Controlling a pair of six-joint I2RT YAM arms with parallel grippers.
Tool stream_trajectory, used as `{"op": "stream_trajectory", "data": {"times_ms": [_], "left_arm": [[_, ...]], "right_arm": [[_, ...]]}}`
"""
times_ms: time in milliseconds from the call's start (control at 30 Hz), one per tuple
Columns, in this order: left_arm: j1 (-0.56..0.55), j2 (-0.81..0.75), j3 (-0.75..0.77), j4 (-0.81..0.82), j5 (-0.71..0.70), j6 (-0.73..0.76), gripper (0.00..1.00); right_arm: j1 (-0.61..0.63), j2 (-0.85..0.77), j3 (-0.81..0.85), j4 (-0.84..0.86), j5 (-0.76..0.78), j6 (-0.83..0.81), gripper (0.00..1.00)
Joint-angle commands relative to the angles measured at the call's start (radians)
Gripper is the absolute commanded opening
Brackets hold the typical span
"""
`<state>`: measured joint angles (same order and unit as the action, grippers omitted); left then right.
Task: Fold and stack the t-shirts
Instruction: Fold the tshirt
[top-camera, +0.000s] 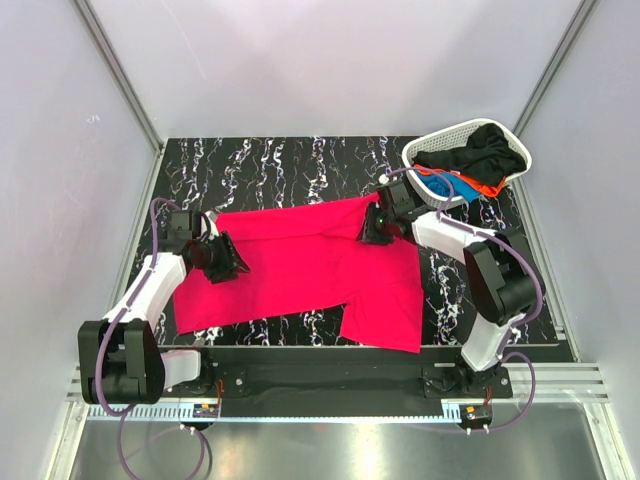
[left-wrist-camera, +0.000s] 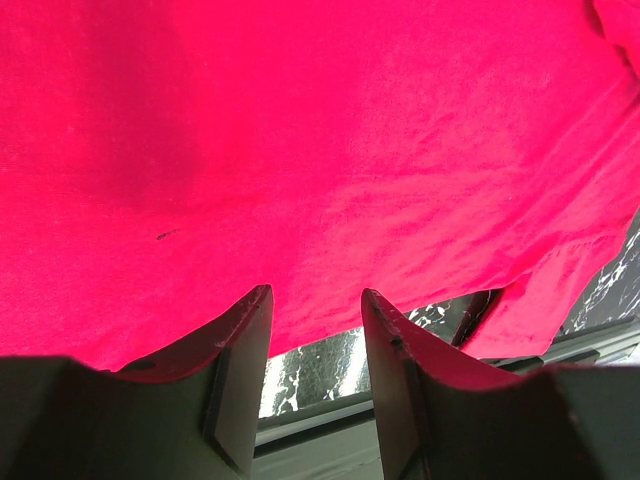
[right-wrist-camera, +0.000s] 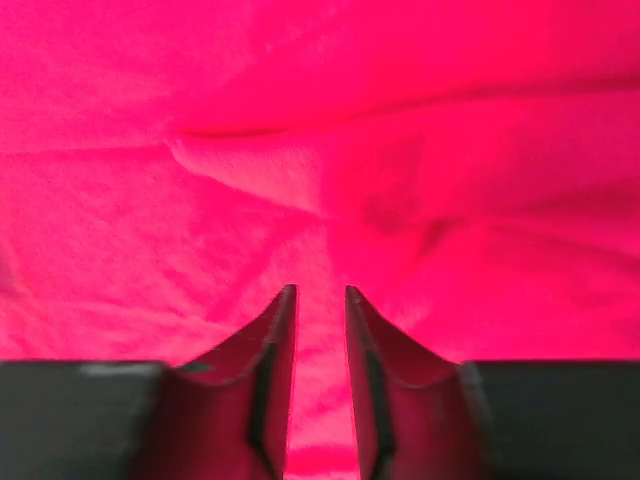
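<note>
- Top external view: the pinkish-red t-shirt (top-camera: 300, 270) lies spread across the middle of the bench (top-camera: 260, 165). Its near-right part hangs down toward the front edge.
- The black t-shirt (top-camera: 490, 150), blue t-shirt (top-camera: 440, 183) and orange t-shirt (top-camera: 487, 187) are heaped in the white basket (top-camera: 445, 132) at the far right corner.
- The left fingers (top-camera: 222, 262) hover over the shirt's left part. In the left wrist view they stand parted, with bare bench showing in the gap and the hem crossing it below their tips, so we judge they hold nothing.
- The right fingers (top-camera: 375, 230) rest on the shirt's far-right part, near a sleeve. In the right wrist view the gap is narrow and red cloth fills it. We cannot tell whether they are pinching a fold or only hovering over it.
- We judge the step in hand to be flattening and squaring the red shirt, ready for its first fold.
- To do this well, we would have the left fingers take the hem fully between them before closing, not just nip its edge.
- We would catch only the top layer on the right, where creases run across the cloth.
- Both sides should then lift and travel together, so the cloth stays taut and the fold line falls straight.
- The overhanging near-right part may drag, so we would draw it back onto the bench first.
</note>
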<state>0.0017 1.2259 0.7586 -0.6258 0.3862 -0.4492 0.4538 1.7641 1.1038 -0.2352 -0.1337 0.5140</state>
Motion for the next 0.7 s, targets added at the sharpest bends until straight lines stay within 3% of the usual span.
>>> {"op": "stream_trajectory", "data": {"times_ms": [0, 667], "left_arm": [[0.003, -0.031, -0.007, 0.031, 0.034, 0.017, 0.45], [0.003, -0.005, 0.011, 0.024, 0.026, 0.026, 0.45]], "right_arm": [[-0.017, 0.024, 0.001, 0.129, -0.049, 0.060, 0.29], [-0.046, 0.144, 0.001, 0.152, -0.012, 0.143, 0.38]]}}
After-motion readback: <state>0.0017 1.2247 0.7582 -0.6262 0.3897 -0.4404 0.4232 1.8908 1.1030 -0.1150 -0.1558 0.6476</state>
